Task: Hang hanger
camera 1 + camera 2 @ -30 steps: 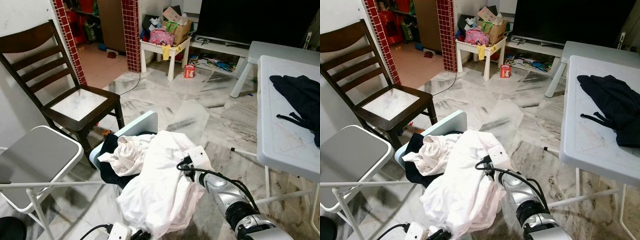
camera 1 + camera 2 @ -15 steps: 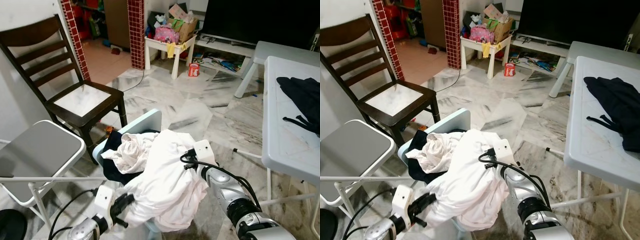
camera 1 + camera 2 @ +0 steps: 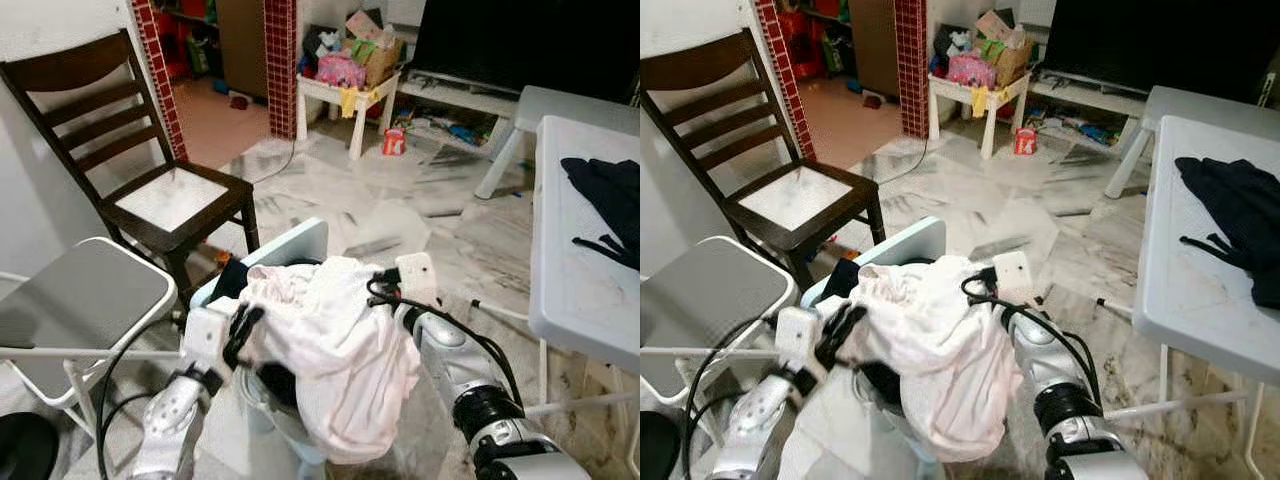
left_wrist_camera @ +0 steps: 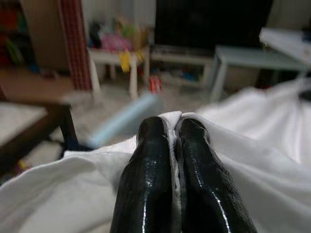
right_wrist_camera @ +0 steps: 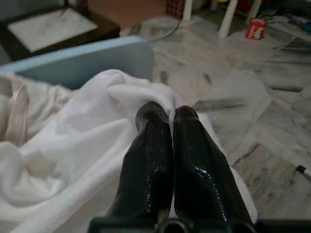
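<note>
The left gripper is clenched on a fold of the white shirt, and the right gripper pinches another fold of the same cloth, so the garment hangs spread between the two arms over the pale blue chair. A dark garment lies on that chair under the shirt. From the shirt, the brown wooden chair stands at ten o'clock, the grey folding chair at nine, and the white table bearing black clothing at two.
</note>
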